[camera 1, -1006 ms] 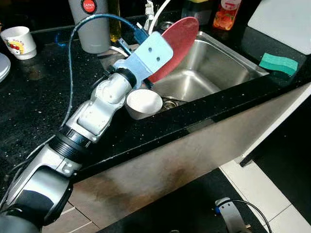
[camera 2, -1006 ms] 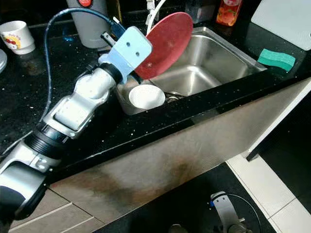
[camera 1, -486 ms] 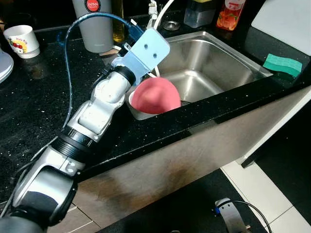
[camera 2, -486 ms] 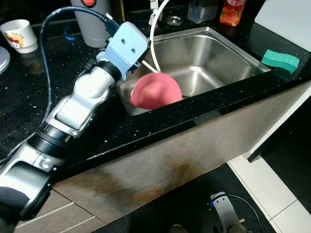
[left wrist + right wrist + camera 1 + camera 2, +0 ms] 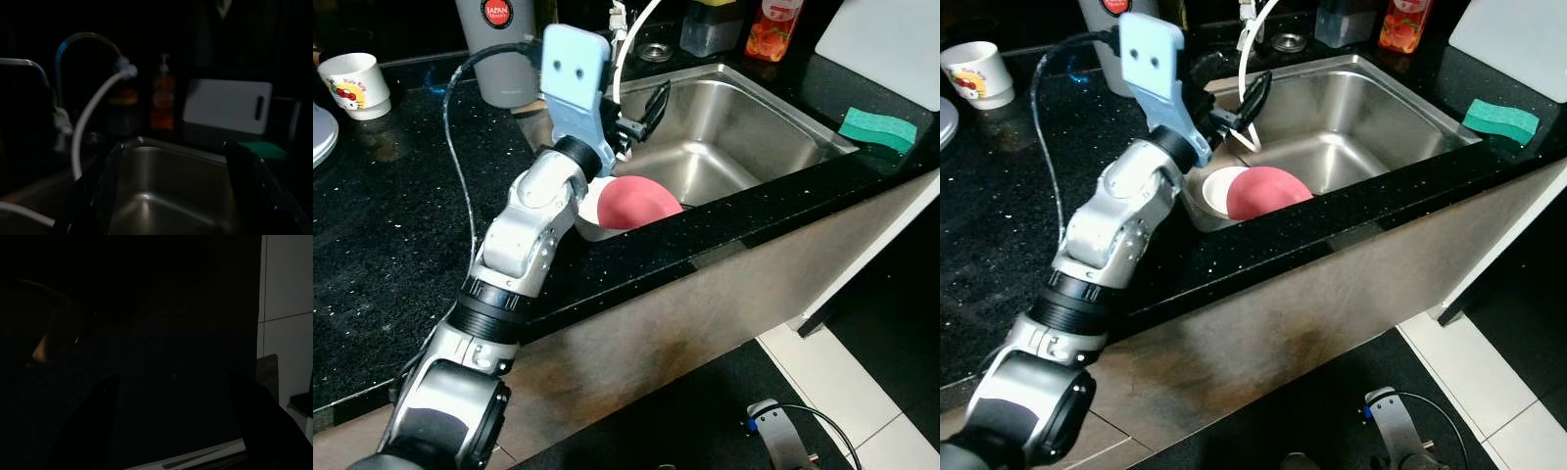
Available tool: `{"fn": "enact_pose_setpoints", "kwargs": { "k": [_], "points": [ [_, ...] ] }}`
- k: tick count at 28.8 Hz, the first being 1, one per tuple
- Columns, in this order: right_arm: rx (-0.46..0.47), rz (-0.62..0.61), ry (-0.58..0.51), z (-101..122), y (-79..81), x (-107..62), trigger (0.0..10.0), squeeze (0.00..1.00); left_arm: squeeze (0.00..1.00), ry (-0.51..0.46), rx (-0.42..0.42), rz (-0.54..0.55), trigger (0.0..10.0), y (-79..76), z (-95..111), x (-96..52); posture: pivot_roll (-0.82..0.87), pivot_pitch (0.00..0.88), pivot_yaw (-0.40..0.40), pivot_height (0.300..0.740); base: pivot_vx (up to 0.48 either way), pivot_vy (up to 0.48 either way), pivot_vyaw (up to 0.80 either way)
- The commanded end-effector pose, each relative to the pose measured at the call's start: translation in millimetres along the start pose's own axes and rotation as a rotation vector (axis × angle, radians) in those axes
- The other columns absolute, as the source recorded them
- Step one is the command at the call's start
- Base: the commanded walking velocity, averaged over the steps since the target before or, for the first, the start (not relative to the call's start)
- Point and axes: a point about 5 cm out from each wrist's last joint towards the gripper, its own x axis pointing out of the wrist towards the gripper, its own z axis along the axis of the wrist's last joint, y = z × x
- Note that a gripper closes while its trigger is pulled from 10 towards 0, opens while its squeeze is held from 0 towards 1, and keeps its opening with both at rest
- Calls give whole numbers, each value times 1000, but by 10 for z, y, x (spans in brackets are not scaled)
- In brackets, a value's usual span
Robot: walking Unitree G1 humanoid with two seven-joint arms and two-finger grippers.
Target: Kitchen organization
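A red plate (image 5: pixel 641 201) lies tilted on a white bowl (image 5: pixel 588 210) at the near left corner of the steel sink (image 5: pixel 744 127). My left gripper (image 5: pixel 641 116) hovers above them over the sink's left side, open and holding nothing. In the left wrist view its fingers (image 5: pixel 88 196) stand wide apart, framing the basin. My right arm (image 5: pixel 773 436) hangs idle low by the floor; in the dark right wrist view its gripper (image 5: pixel 171 426) looks open and empty.
On the black counter stand a grey tumbler (image 5: pixel 499 49), a white mug (image 5: pixel 354 83) and a plate's edge (image 5: pixel 318 132). A white hose (image 5: pixel 634 29), an orange bottle (image 5: pixel 769 29), a green sponge (image 5: pixel 874 129) and a white cutting board (image 5: pixel 886 44) ring the sink.
A second ago my left gripper held the red plate up over the sink. It lowered the plate onto the white bowl, let go, and has since risen, open.
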Motion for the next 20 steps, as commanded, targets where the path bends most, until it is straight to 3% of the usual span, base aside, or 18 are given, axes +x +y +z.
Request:
{"fn": "enact_pose_setpoints", "kwargs": {
  "k": [1,6,20],
  "points": [
    [0,7,18,-58,13,-7,10000,0,0,17,-95,-20,10000,-51,-53,-46,-5,136,7,740,0,0,0],
    [-5,4,18,-56,-2,-9,10000,0,0,17,-227,-36,10000,-128,-66,-101,-5,131,3,740,-328,0,0],
    [-29,0,21,-62,-31,-14,10000,0,0,41,-258,-50,10000,-157,-86,-211,-3,102,-11,740,-464,0,0]
  ]
}}
